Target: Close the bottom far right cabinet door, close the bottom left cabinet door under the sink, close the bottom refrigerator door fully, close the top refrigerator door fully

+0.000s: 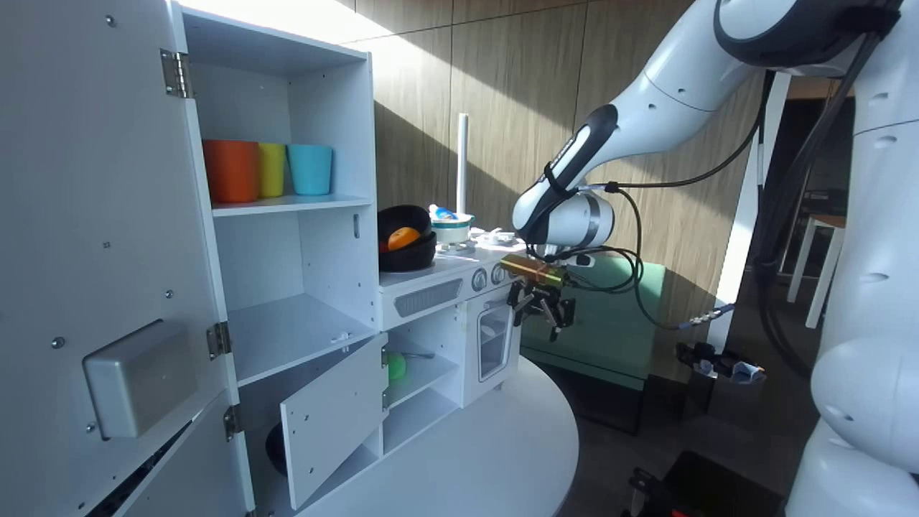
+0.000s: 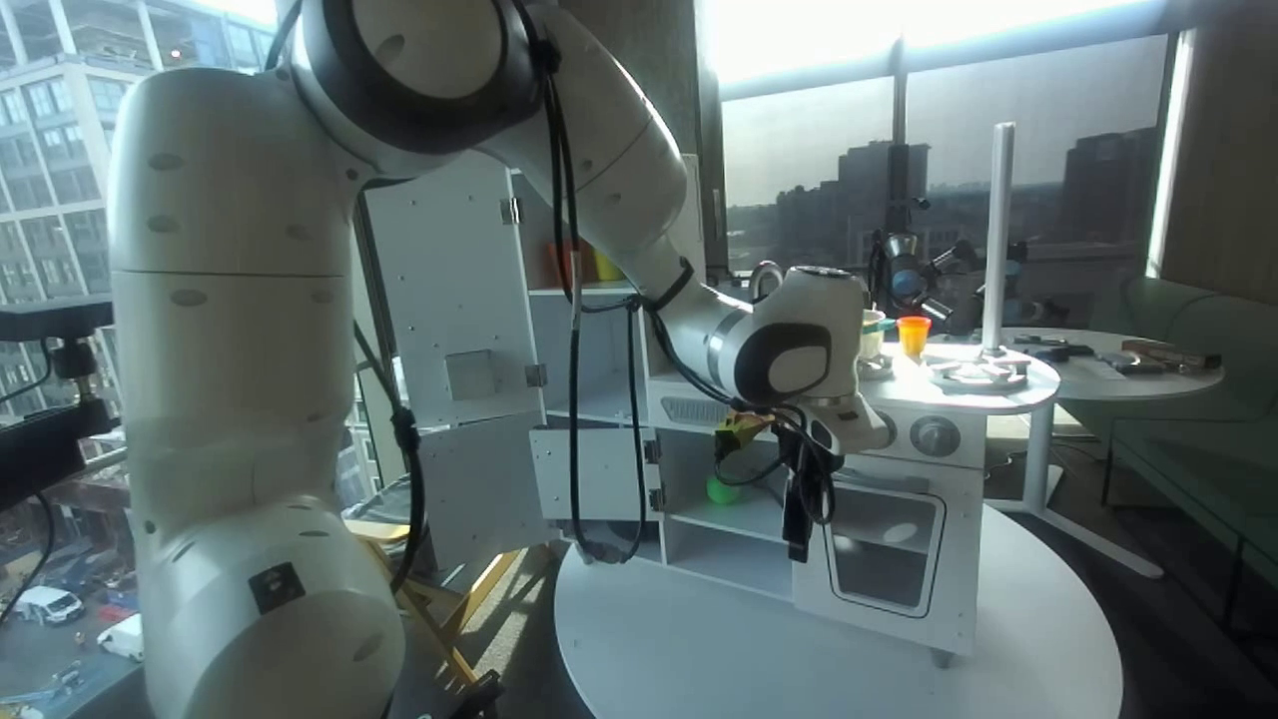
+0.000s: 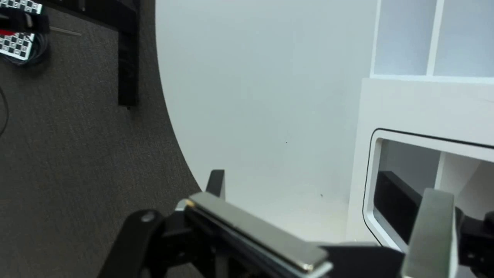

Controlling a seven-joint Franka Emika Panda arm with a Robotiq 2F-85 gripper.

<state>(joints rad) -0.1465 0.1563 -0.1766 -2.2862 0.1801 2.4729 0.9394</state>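
The top refrigerator door point(image 1: 72, 237) stands wide open, its inner face with a grey box showing; it also shows in an exterior view point(image 2: 449, 290). Below it, the bottom refrigerator door point(image 1: 190, 474) also stands open in both exterior views point(image 2: 489, 499). The bottom left cabinet door point(image 1: 337, 416) is open, swung out on hinges at its right edge point(image 2: 589, 474). I cannot make out the slim bottom far right cabinet door in any view. My gripper point(image 1: 537, 319) is open, holding nothing, in front of the oven front, apart from the open doors; its fingers show in the wrist view point(image 3: 320, 220).
The oven door point(image 1: 494, 341) with a window appears shut. Orange, yellow and blue cups point(image 1: 310, 169) stand in the fridge. Black bowls point(image 1: 408, 255) with an orange fruit sit on the counter. A green object point(image 1: 396, 366) is on a shelf. The kitchen stands on a round white table point(image 2: 699, 639).
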